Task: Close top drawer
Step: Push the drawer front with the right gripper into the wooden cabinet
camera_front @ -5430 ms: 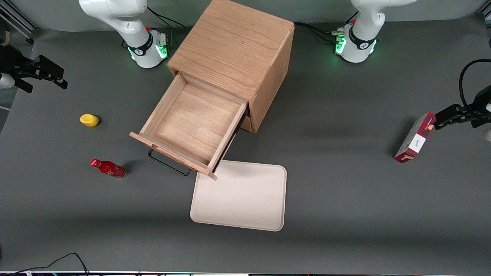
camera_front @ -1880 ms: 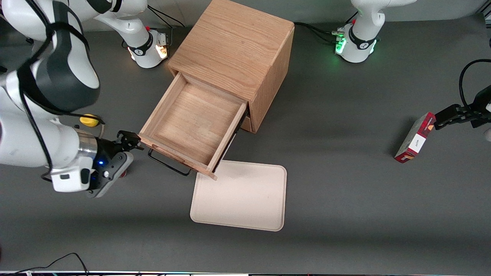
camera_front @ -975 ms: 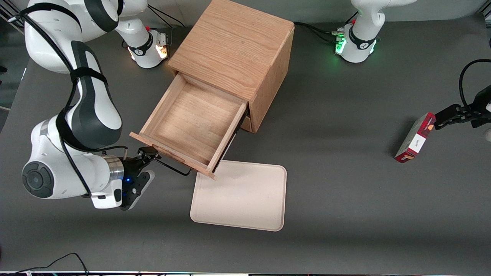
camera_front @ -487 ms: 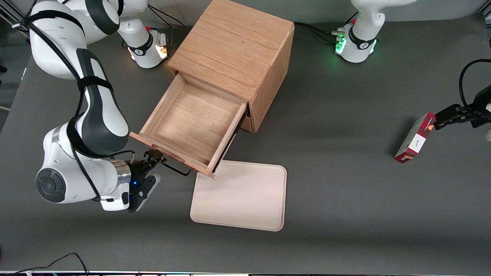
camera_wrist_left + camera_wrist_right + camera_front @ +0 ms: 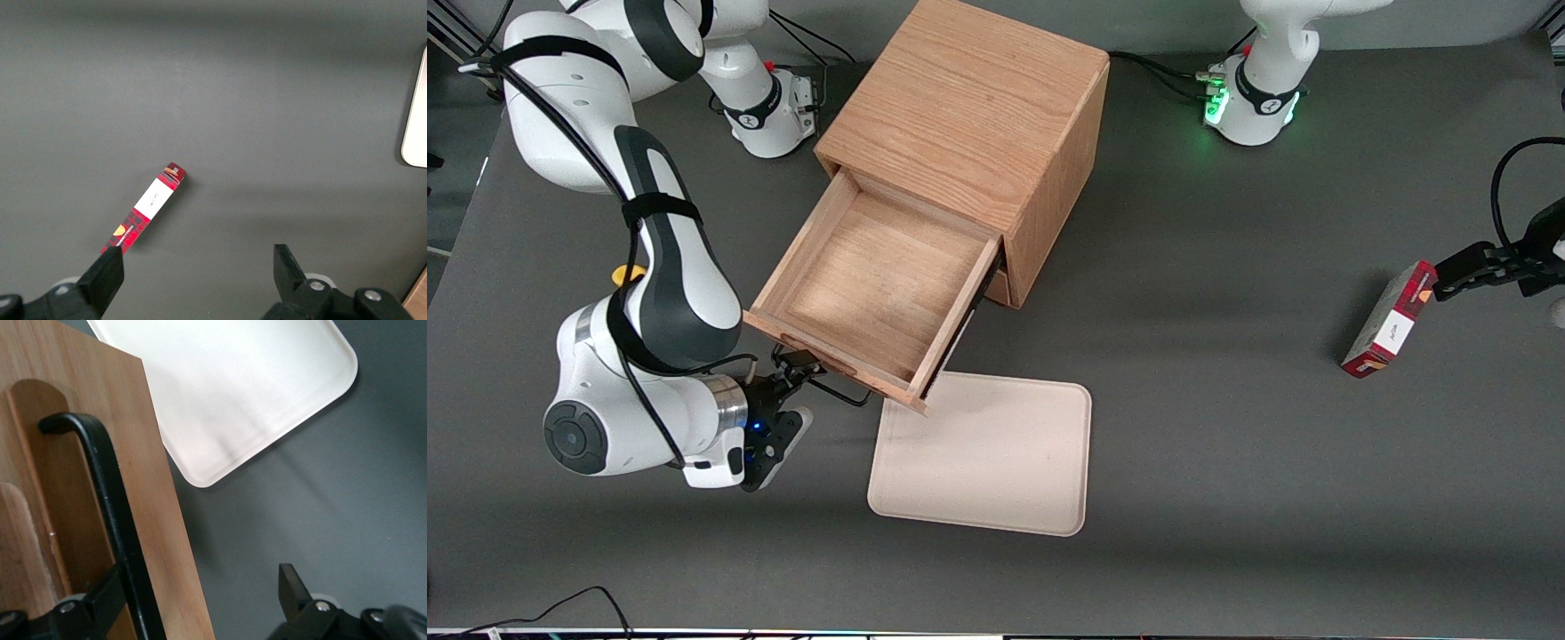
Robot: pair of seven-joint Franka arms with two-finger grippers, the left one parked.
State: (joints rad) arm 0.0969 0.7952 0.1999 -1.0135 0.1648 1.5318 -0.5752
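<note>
The top drawer [image 5: 876,293] stands pulled well out of the wooden cabinet [image 5: 969,116], nothing inside it. The hand [image 5: 799,367] sits at the drawer's front panel, its fingers spread apart, one finger [image 5: 100,603] against the black wire handle [image 5: 110,513] and the other out over the desk [image 5: 1227,400] (gripping nothing). A cream tray [image 5: 987,453] lies just in front. Toward the parked arm's end lies a red plaid box [image 5: 1389,320]; its white label is unreadable.
</note>
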